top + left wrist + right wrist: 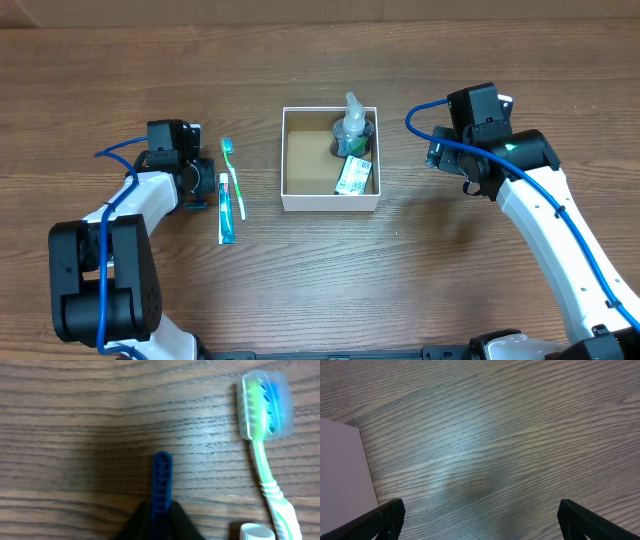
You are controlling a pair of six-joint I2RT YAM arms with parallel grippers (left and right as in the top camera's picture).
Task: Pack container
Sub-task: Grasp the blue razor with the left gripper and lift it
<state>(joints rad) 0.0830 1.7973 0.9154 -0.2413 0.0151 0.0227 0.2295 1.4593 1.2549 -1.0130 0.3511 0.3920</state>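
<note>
- Container (330,202) sits mid-table, holding a bottle (353,125) and a packet (353,175).
- Left gripper (161,508), at its 9 o'clock, pinches a thin blue strip (162,475).
- Right gripper (481,512), at 3 o'clock, gapes wide.

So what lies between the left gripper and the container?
Overhead view: a green toothbrush and a blue tube lie side by side between the left gripper, pinching a blue strip, and the container.

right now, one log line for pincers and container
left pincer: shut on blue ridged strip | right pincer: open, beside container | container: holds spray bottle, packet | toothbrush: on table
</note>
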